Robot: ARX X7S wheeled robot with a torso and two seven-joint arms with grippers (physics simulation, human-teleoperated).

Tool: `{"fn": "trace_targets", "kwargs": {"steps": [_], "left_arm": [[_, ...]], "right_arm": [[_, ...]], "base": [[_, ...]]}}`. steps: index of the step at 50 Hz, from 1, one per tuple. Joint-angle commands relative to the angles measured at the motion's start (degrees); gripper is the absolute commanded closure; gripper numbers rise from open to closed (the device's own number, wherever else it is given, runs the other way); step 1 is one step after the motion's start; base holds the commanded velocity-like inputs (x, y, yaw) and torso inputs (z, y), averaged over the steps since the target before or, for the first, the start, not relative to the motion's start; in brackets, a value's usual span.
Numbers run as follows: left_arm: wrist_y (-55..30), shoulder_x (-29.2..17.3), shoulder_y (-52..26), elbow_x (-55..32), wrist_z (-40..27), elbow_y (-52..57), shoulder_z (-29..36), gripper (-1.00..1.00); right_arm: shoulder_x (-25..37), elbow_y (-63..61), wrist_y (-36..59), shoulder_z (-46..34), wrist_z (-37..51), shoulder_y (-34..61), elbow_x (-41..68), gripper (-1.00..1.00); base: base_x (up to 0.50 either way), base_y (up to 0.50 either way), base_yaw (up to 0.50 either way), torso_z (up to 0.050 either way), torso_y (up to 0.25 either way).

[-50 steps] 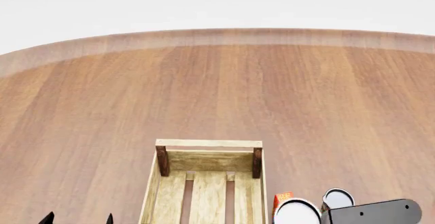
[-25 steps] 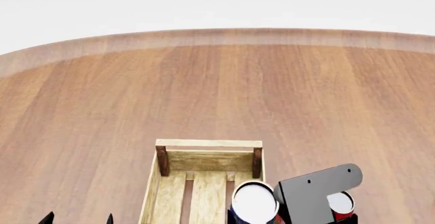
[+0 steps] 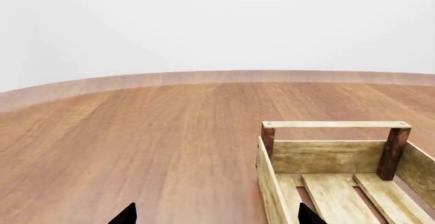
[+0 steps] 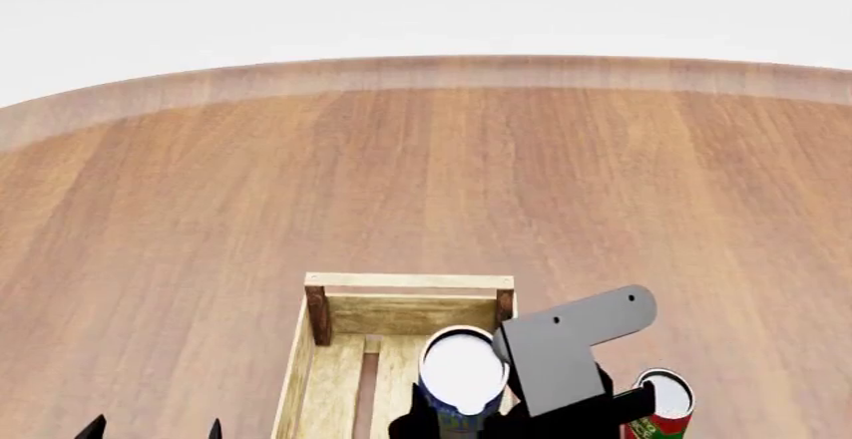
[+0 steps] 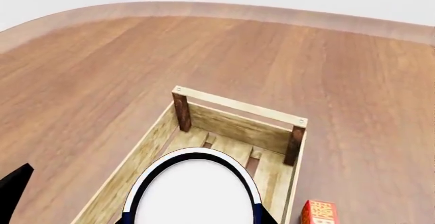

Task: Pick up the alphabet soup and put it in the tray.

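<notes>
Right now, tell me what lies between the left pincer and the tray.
Only bare wooden table. The left wrist view shows the left pincer beside the tray, with nothing lying between them.

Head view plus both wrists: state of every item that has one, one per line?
soup can: upright, lifted, held over the crate by the right gripper.
crate: upright; nothing visible on its slats.
red-and-green can: upright on the table, outside the crate.
left gripper: jaws apart, holding nothing, beside the crate.
</notes>
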Motion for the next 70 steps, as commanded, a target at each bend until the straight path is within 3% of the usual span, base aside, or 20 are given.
{"fn": "trace_targets", "kwargs": {"steps": [1, 14, 24, 70], "left_arm": [[0.16, -0.14, -0.15, -0.20, -0.09, -0.22, 0.19, -1.00], [0.24, -0.30, -0.21, -0.38, -0.28, -0.25, 0.43, -1.00], [0.53, -0.49, -0.39, -0.46, -0.45, -0.69, 0.41, -1.00], [1.32, -1.00, -0.36, -0.42, -1.23, -0.49, 1.36, -1.00]], "right_arm": [[-0.50, 0.08, -0.29, -0.32, 0.10, 0.71, -0.71, 1.00], [-0.36, 0.14, -0.46, -0.47, 0.29, 0.75, -0.47, 1.00], [-4.35, 16.60, -9.39, -9.05, -8.47, 7.60, -7.73, 1.00], [-14.71, 53.45, -25.31, -18.81, -21.79, 17.61, -16.33, 1.00]], "base": [[0.00, 0.00, 0.00, 0.000, 0.000], [0.00, 0.00, 0.00, 0.000, 0.001], [0.00, 0.00, 0.00, 0.000, 0.000], [0.00, 0.00, 0.00, 0.000, 0.001]]}}
